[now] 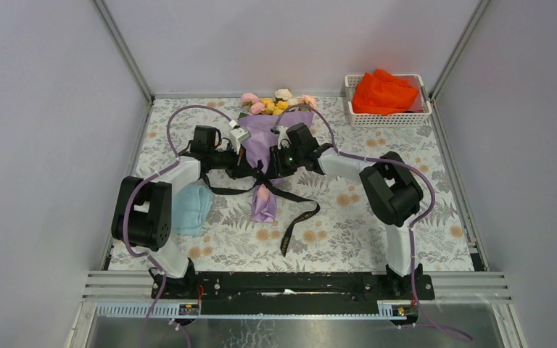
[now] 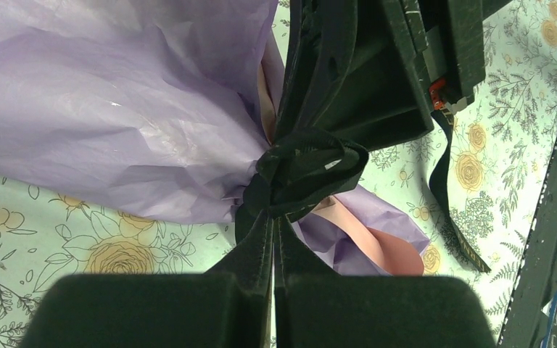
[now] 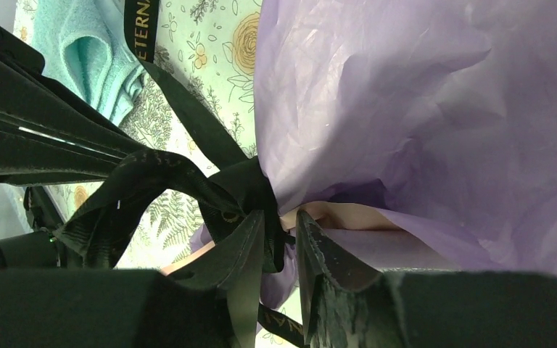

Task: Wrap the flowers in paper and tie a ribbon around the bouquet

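Floppy black ribbon (image 2: 308, 170) knots the crinkled lilac paper (image 2: 116, 109), the left gripper (image 2: 273, 221) pinched tight on the ribbon, the right gripper (image 3: 279, 221) slightly parted, holding nothing.

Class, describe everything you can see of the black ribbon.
The ribbon is black, flat and floppy, fabric-like, with gold lettering. It is knotted round the pinched waist of the purple paper. Loose tails trail over the table. The left claw is shut on a strand by the knot; the right claw stands open beside it.
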Tool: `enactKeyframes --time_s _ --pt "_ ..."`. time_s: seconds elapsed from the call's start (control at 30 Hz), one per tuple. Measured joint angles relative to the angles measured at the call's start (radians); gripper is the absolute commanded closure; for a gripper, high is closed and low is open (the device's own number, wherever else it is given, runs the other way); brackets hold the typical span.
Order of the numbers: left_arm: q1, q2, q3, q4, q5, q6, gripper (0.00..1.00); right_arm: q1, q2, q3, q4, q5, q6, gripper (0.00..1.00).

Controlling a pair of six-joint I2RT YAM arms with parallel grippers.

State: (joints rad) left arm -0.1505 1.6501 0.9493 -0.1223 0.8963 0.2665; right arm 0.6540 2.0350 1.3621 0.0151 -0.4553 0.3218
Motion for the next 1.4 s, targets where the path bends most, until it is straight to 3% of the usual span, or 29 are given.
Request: enactKeyframes --time_s 0.37,0.83,0.9,1.03,1.1,1.4 --pt "0.001 0.0 0.0 0.0 -0.014 0.012 1.0 0.0 0.006 -0.002 0.017 -0.04 0.015 0.63" --pt "0.001 0.0 0.0 -0.003 -0.016 0.016 1.0 0.0 -0.001 -0.017 0.051 -0.043 0.028 0.62" --pt "0.001 0.0 0.0 -0.003 -0.016 0.016 1.0 0.0 -0.001 -0.017 0.051 -0.044 0.027 0.67" --pt "0.001 0.0 0.0 -0.003 -0.016 0.017 1.0 0.0 -0.001 -0.017 0.051 -0.044 0.027 0.93" --pt "0.001 0.0 0.0 -0.003 -0.016 0.017 1.0 0.0 -0.001 -0.017 0.05 -0.04 0.03 1.0" --pt "0.009 0.0 0.0 -0.01 -0.056 0.032 1.0 -0.01 -0.027 -0.061 0.059 0.087 0.034 1.0"
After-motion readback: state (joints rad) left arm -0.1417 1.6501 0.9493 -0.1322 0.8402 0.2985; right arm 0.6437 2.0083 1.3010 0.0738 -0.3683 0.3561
